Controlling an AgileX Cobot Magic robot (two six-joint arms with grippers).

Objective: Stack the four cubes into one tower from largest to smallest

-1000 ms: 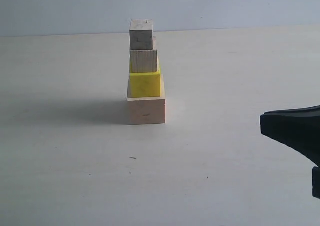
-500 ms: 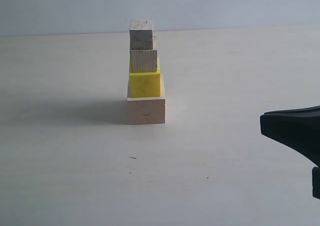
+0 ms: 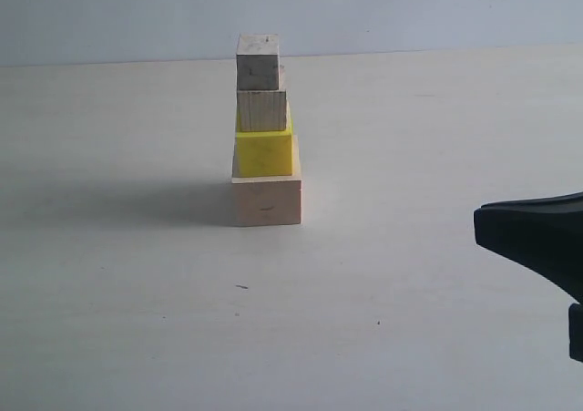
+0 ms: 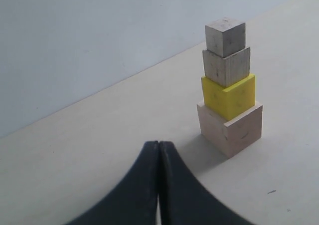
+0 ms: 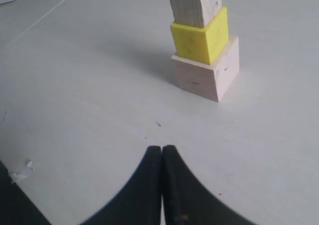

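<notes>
Left gripper (image 4: 159, 144): black curved jaws pressed together, empty; tower (image 4: 229, 85) ahead, apart. Tower upright, long axis vertical: large pale bare-wood cube (image 4: 234, 130) at base, smooth bright yellow cube (image 4: 230, 96), medium grainy wood cube (image 4: 227, 67), tiny wood cube (image 4: 225, 35) on top. Right gripper (image 5: 162, 148): closed, empty, well right of tower. Nearer arm: cannot tell. Stack looks finished.

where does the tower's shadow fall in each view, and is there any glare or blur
exterior view: the tower throws a long soft shadow leftward over the table, no glare; left wrist view: only a faint shadow at its base, edges sharp; right wrist view: soft shadow beside the base, tower top cropped by the frame.
</notes>
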